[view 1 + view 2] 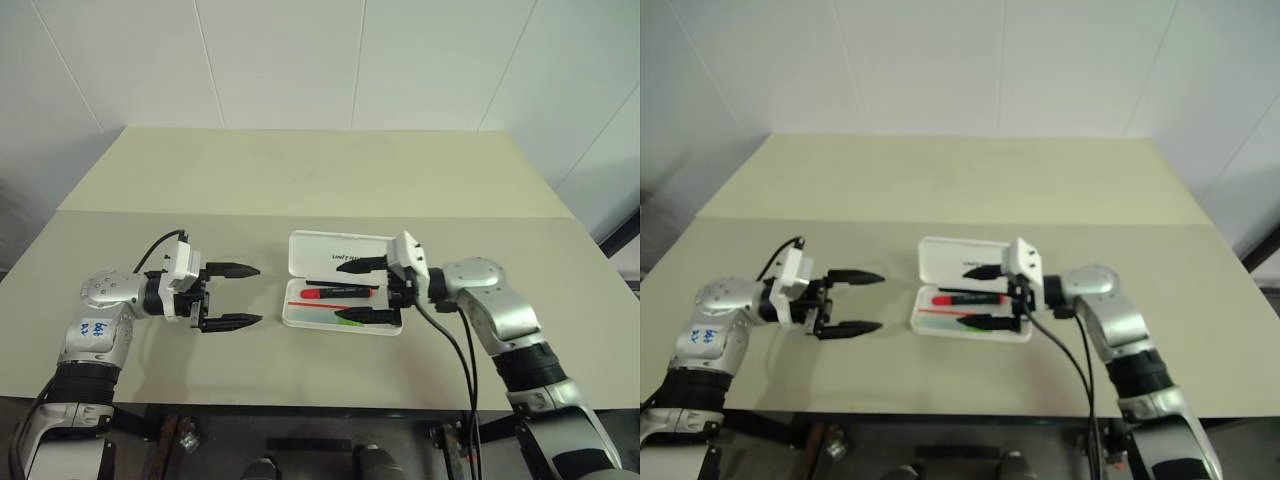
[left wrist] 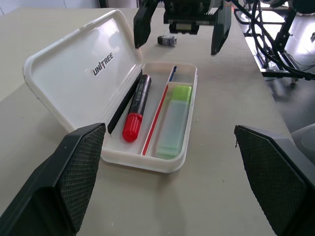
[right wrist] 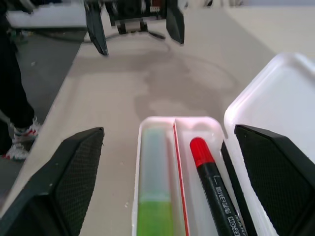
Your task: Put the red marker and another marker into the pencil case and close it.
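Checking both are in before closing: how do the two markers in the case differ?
The red marker has a black barrel and red cap; the other marker is pale green with a brighter green end. They lie in separate compartments either side of the divider. Both rest flat, parallel, inside the open pencil case.

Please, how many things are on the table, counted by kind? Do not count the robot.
Markers: 2, the red marker and the pale green marker, both lying inside the case.
Pencil cases: 1, the white pencil case, lid open.
Small grey objects: 1, on the table beyond the case.
Total: 4
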Motion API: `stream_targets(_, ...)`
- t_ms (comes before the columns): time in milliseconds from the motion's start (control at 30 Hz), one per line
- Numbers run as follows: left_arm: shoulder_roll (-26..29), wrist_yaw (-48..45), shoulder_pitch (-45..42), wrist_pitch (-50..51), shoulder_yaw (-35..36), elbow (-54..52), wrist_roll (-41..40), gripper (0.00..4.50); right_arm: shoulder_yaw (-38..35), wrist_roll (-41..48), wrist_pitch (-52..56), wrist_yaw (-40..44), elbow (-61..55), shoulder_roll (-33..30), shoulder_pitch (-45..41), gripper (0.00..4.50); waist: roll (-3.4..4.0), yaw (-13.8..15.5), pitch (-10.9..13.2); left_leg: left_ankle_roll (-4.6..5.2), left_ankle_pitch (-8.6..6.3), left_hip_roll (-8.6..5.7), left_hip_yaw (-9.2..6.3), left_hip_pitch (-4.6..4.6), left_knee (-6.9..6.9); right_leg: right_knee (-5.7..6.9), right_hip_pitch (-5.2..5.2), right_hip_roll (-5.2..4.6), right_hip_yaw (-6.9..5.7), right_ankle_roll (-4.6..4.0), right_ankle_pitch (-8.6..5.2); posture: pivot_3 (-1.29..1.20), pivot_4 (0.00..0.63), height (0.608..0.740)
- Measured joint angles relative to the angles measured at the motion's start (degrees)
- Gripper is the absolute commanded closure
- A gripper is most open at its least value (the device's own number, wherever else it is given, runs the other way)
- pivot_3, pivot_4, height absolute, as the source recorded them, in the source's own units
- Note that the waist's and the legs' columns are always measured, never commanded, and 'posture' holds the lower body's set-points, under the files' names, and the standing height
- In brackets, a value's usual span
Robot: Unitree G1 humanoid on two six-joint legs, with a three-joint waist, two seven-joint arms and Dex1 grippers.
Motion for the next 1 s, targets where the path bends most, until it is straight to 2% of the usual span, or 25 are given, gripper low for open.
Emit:
stream_targets(133,-0.92,-0.50,-0.52,0.99,-1.02,-0.10,-0.05,0.00,-5.49,3.19,4.03,-3.59,-5.63,-3.36,4.26,0.02,-0.01,0.17,0.00,0.00,0.00,0.00,0.00,0.00,0.00,-0.02,0.00,0.00,0.00,-0.12,-0.06,0.00,0.150,0.740)
stream_targets(200,-1.88,-0.87,-1.35,1.65,-1.60,-0.14,-0.09,0.00,-8.51,4.38,5.95,-6.21,-7.76,-4.54,6.65,0.02,-0.02,0.23,0.00,0.00,0.00,0.00,0.01,0.00,0.01,-0.02,0.00,0.00,0.01,-0.85,-0.46,0.00,0.150,0.740)
stream_targets(467,-5.54,-2.22,-4.53,2.79,-3.92,-0.48,-0.35,0.00,-20.39,6.38,8.94,-17.77,-13.84,-6.49,17.03,0.02,-0.03,1.08,0.01,0.00,0.00,-0.02,0.05,0.00,0.05,-0.01,0.01,0.00,0.05,-0.84,-0.49,0.00,0.150,0.740)
stream_targets(567,-6.77,-2.78,-5.42,3.13,-4.66,-0.68,-0.65,0.00,-25.26,5.36,8.88,-24.66,-14.83,-6.43,21.48,0.02,-0.04,1.32,0.01,0.00,0.00,-0.03,0.05,0.00,0.08,-0.06,0.05,-0.01,0.06,-0.85,-0.50,0.00,0.150,0.740)
stream_targets(767,-7.63,-3.90,-6.86,3.06,-5.36,-0.21,-0.64,0.00,-29.07,1.24,9.01,-36.86,-14.81,-4.89,26.95,0.02,-0.05,1.09,0.01,0.01,0.00,-0.03,0.11,0.01,0.11,-0.14,0.06,0.00,0.14,-0.85,-0.51,0.00,0.150,0.740)
stream_targets(1000,-7.90,-4.85,-7.12,2.76,-5.47,0.33,-0.52,0.00,-29.22,1.08,13.24,-47.32,-16.65,1.73,29.34,0.02,-0.04,1.10,0.01,0.01,0.01,-0.02,0.12,0.01,0.10,-0.14,0.06,0.00,0.16,-0.86,-0.51,0.00,0.150,0.740)
